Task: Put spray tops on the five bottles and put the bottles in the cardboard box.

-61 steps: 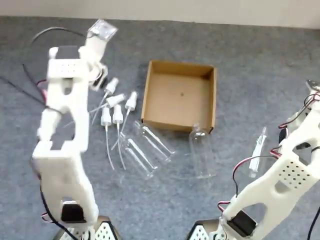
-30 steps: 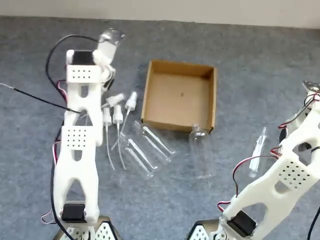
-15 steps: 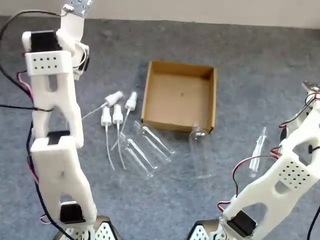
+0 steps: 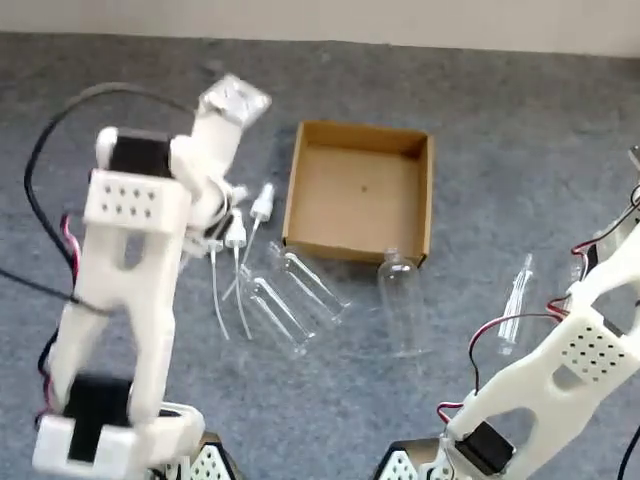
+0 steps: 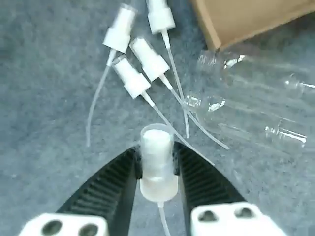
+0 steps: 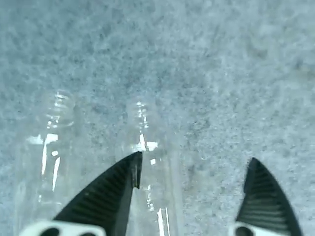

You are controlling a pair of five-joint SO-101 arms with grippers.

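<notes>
My left gripper (image 5: 157,153) is shut on a white spray top (image 5: 158,169), held above the carpet. Below it lie several loose spray tops (image 5: 132,78) with thin tubes. Two clear bottles (image 5: 256,73) lie beside them near the cardboard box (image 4: 360,190). In the high view the left arm (image 4: 140,230) covers part of the spray tops (image 4: 262,205). My right gripper (image 6: 195,162) is open over a lying clear bottle (image 6: 147,147), with a second bottle (image 6: 54,147) alongside it. One more bottle (image 4: 405,300) lies at the box's front corner.
The open box stands empty at the middle back. Grey carpet covers the whole table. The right arm (image 4: 560,360) stretches along the right side, next to a bottle (image 4: 515,300). Black and red cables trail from the left arm.
The left arm has swung from the far back left to above the loose spray tops. The right arm has shifted slightly toward the right edge.
</notes>
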